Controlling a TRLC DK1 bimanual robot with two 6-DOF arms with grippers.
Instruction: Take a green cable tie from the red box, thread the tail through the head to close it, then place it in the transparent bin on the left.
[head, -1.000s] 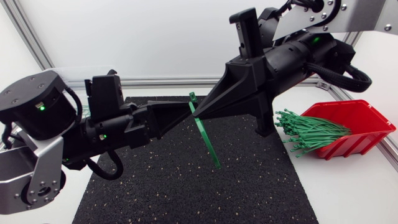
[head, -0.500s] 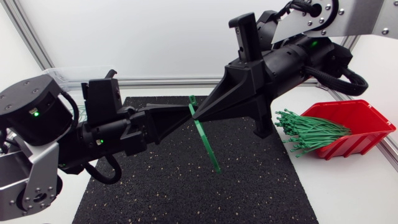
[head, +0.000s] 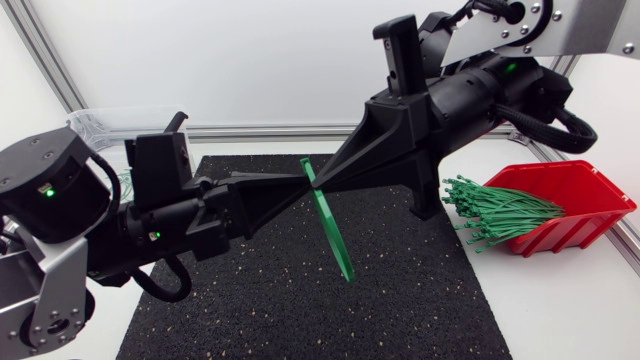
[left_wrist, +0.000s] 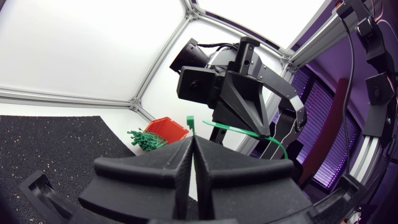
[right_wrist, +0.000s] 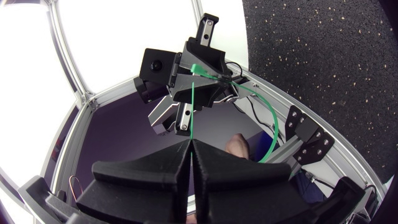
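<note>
A green cable tie (head: 335, 235) hangs in the air over the black mat, bent in an arc. My left gripper (head: 299, 183) and right gripper (head: 319, 183) meet tip to tip at its upper end, both shut on it. In the left wrist view the tie's head (left_wrist: 189, 121) sticks out just past my left gripper (left_wrist: 191, 140). In the right wrist view the strap (right_wrist: 193, 106) runs from my right gripper (right_wrist: 191, 142) to the left gripper (right_wrist: 198, 67). The red box (head: 578, 205) sits at the right with a bundle of green ties (head: 495, 212). The transparent bin (head: 100, 125) stands at the back left.
The black mat (head: 300, 310) covers the table's middle beneath both arms. An aluminium frame rail (head: 250, 130) runs along the back edge. The red box (left_wrist: 169, 127) and its ties (left_wrist: 144, 140) also show in the left wrist view.
My left arm has shifted a little and its gripper has stayed at the same height. The tie has dropped slightly with both grippers still joined on it. The right arm has barely moved.
</note>
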